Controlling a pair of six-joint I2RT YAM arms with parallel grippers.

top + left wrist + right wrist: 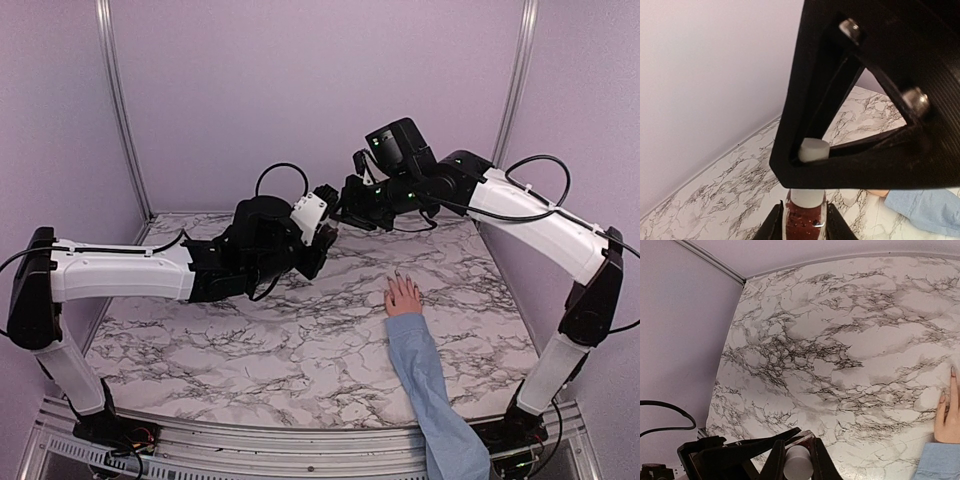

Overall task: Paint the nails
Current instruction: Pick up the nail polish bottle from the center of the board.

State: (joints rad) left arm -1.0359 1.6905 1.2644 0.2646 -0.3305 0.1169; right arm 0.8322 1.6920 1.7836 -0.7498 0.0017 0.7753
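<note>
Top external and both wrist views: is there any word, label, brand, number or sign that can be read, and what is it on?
No readable text in any view.
The bottle held in the left gripper shows no label.
Its white cap, held in the right gripper, is blank.
The marble table and the blue sleeve carry no writing.

The left arm [120,272] stretches low and nearly level toward the middle. The right arm [540,215] reaches in from higher, elbow raised. They meet tip to tip. The left gripper [805,222] has its fingers clamped on a small bottle [802,227]. The right gripper [797,452] pinches the white cap [798,466].
</note>
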